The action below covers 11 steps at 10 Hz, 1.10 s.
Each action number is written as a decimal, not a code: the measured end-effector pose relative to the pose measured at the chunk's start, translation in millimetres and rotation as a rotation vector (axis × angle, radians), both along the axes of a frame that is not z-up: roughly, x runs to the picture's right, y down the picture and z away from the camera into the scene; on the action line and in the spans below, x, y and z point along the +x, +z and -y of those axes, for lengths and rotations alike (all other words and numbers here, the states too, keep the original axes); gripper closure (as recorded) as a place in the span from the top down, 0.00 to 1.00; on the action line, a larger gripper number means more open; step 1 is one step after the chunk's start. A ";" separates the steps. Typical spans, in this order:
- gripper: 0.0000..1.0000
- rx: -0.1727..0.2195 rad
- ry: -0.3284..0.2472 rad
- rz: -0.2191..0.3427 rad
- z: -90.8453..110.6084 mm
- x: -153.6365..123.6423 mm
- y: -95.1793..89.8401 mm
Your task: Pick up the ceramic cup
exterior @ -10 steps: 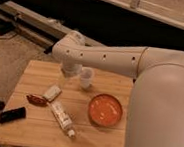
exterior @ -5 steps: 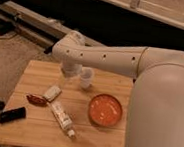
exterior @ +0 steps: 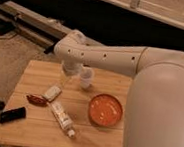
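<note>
The ceramic cup (exterior: 86,78) is a small plain white cup standing upright on the far middle part of the wooden table (exterior: 33,131). My white arm reaches in from the right, and its wrist hangs over the table's far side. My gripper (exterior: 66,79) points down just left of the cup, well above the tabletop. I cannot tell whether it touches the cup.
A shallow orange-red bowl (exterior: 105,110) sits right of centre. A small white packet (exterior: 53,92), a red wrapper (exterior: 36,100), a white tube (exterior: 62,117) and a black object (exterior: 13,114) lie on the left half. Dark rails and floor lie behind the table.
</note>
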<state>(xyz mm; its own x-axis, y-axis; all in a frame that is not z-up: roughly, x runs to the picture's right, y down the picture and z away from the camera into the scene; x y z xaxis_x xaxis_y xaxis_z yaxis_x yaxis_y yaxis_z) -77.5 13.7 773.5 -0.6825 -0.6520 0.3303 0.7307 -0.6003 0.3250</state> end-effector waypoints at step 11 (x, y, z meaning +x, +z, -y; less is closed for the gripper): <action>0.80 -0.103 -0.006 0.026 0.1 14.6 82.5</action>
